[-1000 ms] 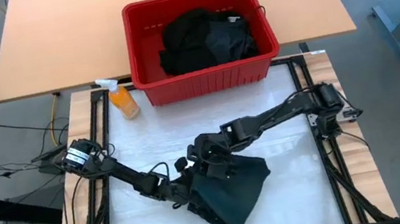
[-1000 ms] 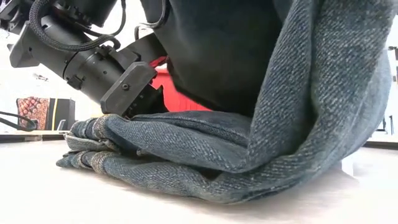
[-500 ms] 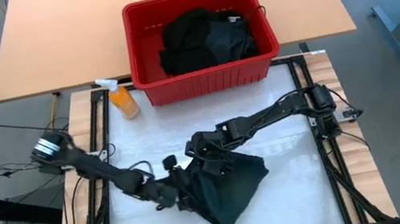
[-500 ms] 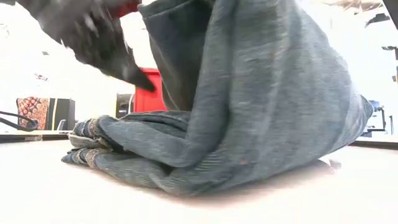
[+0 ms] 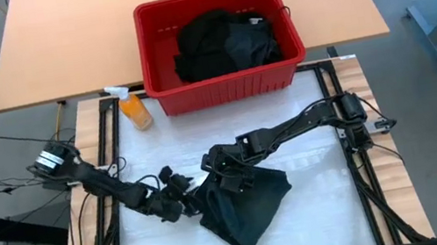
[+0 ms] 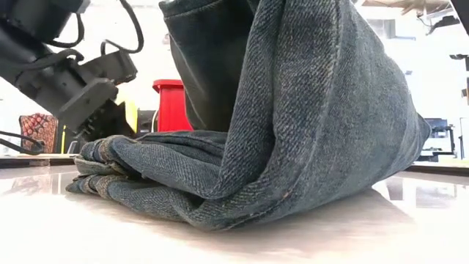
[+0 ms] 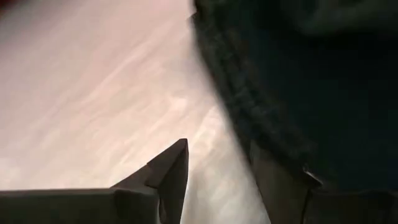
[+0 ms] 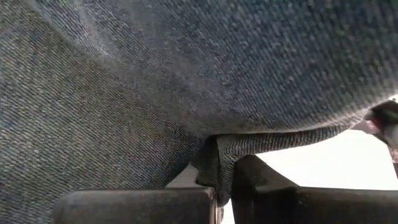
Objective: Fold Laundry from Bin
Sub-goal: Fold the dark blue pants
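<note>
The laundry in play is one dark garment (image 5: 246, 207) bunched on the white counter (image 5: 331, 210) in front of the red bin (image 5: 221, 86), where more dark clothes (image 5: 223, 42) wait in a heap. In the low view part of it lies in flat folded layers while a wide flap is lifted high above them.

The right gripper (image 5: 224, 168) sits at the garment's far edge, pinched shut on a fold of cloth, as its wrist view shows. The left gripper (image 5: 185, 196) is just beside the near-left edge, fingers parted and holding nothing, with bare counter between them.

To do this fold well, I judge the right arm should carry the flap fully across and lay it down flat. The left should pin the lower layers so they don't drag.
</note>
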`<state>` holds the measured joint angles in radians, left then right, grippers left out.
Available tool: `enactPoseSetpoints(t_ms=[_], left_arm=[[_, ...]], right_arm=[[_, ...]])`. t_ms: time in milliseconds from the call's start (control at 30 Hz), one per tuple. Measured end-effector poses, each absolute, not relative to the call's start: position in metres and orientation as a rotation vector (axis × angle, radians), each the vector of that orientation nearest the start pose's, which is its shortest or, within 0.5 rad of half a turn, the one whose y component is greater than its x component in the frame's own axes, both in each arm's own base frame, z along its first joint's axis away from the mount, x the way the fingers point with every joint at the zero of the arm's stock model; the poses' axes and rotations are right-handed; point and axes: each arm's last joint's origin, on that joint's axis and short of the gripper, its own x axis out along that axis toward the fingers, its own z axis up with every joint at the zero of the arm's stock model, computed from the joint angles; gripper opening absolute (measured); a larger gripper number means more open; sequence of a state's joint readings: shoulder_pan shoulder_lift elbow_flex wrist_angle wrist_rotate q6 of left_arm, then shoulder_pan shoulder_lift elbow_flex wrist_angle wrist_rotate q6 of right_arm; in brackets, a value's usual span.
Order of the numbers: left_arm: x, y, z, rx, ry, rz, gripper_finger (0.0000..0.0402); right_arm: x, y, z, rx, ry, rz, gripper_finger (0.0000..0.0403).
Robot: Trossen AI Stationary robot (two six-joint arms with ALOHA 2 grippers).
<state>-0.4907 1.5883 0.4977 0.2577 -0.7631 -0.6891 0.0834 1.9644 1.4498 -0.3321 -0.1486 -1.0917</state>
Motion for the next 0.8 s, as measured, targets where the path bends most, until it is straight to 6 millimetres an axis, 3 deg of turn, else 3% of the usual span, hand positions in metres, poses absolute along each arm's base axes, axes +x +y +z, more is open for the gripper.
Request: enactPoseSetpoints(t_ms=[367, 633, 800], left_arm=[[0.257, -0.098, 0.093, -0.16, 0.588, 0.369, 0.0164], [0.258, -0.099, 0.092, -0.162, 0.602, 0.363, 0.0164], [0.255, -0.098, 0.093, -0.161, 0.643, 0.355, 0.0164]], right_arm=[[0.432, 0.046, 0.218, -1.103, 0.628, 0.549, 0.0036], [0.443, 0.031, 0.178, -1.109, 0.731, 0.569, 0.0036], [0.446, 0.031, 0.164, -1.106, 0.766, 0.585, 0.0036]])
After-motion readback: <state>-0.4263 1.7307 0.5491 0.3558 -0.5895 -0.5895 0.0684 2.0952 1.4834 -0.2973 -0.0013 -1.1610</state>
